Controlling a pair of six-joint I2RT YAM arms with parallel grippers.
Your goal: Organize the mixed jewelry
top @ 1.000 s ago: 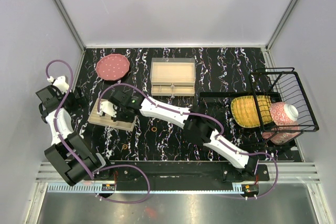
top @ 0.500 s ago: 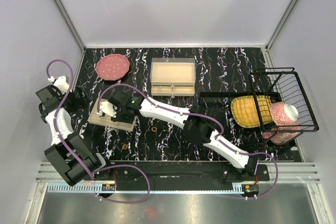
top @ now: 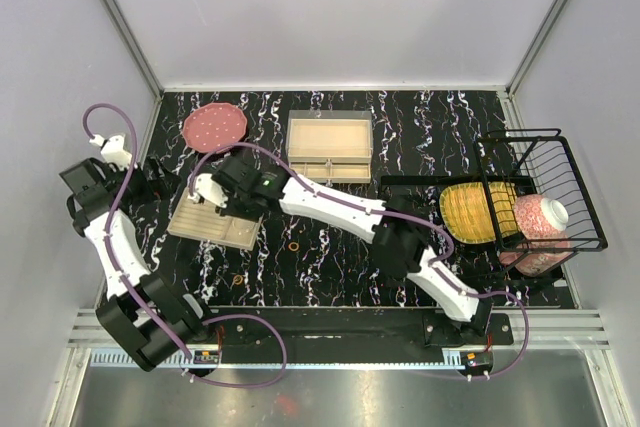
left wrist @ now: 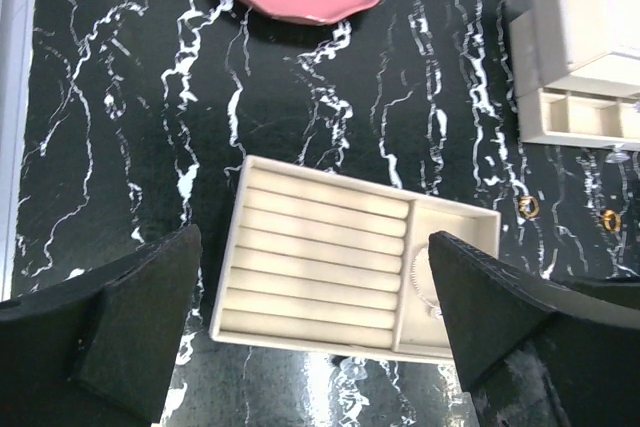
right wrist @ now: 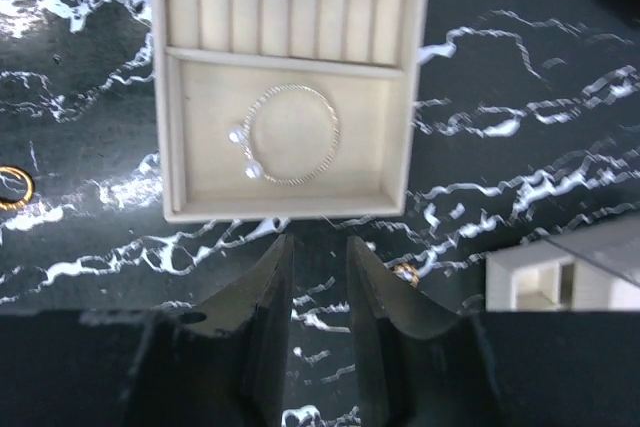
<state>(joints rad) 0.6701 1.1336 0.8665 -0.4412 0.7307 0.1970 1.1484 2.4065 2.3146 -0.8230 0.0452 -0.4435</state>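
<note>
The beige tray [top: 212,222] lies at the left of the black table. A pale silvery hoop [right wrist: 290,134] lies in its square compartment and also shows in the left wrist view [left wrist: 424,277]. Orange-gold rings lie loose on the table: one [top: 294,244] right of the tray, one [top: 238,279] nearer me. Two show right of the tray [left wrist: 528,206] [left wrist: 611,219], two more in the right wrist view [right wrist: 12,187] [right wrist: 405,272]. My right gripper [right wrist: 318,245] hovers by the compartment end of the tray, slightly open and empty [top: 218,202]. My left gripper [left wrist: 315,347] is wide open just left of the tray.
A pink dotted plate [top: 214,127] sits at the far left. A beige organizer box with small drawers [top: 329,146] stands behind the middle. A black wire basket [top: 545,192] at the right holds a yellow dish and a pink-and-white cup.
My right gripper has pulled up and away from the tray, uncovering more of it. My left arm has risen slightly.
</note>
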